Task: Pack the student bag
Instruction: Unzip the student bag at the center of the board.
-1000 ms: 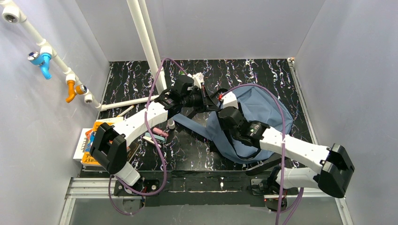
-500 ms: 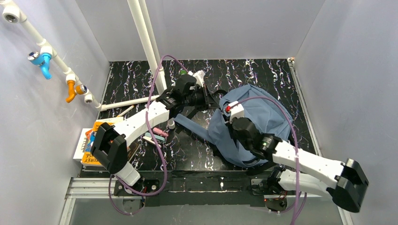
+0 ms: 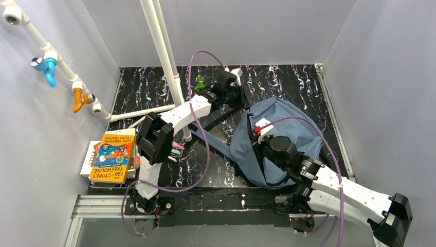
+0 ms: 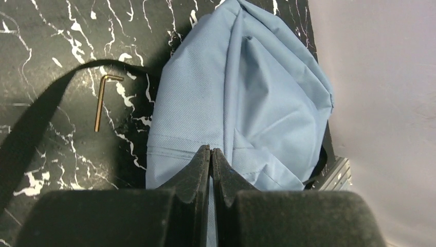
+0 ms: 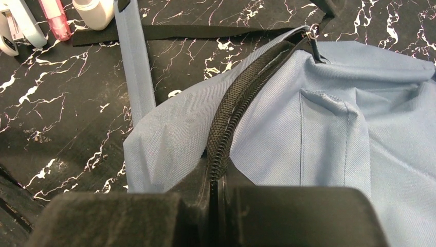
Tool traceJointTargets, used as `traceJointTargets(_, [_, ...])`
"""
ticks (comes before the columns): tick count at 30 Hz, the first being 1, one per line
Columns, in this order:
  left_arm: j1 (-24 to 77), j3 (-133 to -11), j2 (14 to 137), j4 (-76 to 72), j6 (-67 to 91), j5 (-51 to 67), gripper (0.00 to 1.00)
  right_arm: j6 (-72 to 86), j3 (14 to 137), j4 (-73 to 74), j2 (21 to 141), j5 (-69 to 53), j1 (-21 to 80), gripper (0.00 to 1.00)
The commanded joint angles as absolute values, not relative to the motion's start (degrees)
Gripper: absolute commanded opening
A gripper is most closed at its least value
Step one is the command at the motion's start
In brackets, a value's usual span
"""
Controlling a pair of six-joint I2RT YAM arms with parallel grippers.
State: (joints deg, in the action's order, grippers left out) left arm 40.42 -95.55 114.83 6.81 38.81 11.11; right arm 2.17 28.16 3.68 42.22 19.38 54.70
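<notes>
We see the student bag [image 3: 282,109] slumped on the black marbled tabletop [image 3: 149,90], directly under the right gripper [image 5: 215,177] and just ahead of the left gripper [image 4: 211,153]. Our right gripper is clamped on the bag's black zip [image 5: 241,87], which runs from between its fingers away to the zip pull [image 5: 311,32], far ahead and to the right. A blue shoulder strap [image 5: 134,62] stretches away to the left of that gripper, toward a white container [image 5: 95,9] and a pink object [image 5: 55,20] at the far left. Our left gripper is pressed together with its tips at the bag's near hem; whether it nips any fabric we cannot tell. Ahead of it and to its left, a bronze hex key [image 4: 100,103] and a black webbing strap [image 4: 36,123] lie on the tabletop.
</notes>
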Motion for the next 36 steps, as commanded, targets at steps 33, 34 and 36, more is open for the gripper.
traceJointTargets(33, [35.42,-110.66,121.62,-1.88,29.95,5.75,0.0,4.7,50.66,24.92,39.41,16.91,55.62,0.01])
traceJointTargets(34, [35.4,-110.56,121.9,-2.84,31.08,7.45,0.0,3.94,50.94,24.26,41.39,13.77,55.56,0.01])
traceJointTargets(36, [35.46,-111.83,123.02,-3.03,32.46,9.13,0.0,2.15,51.67,23.06,45.64,8.32,55.6,0.01])
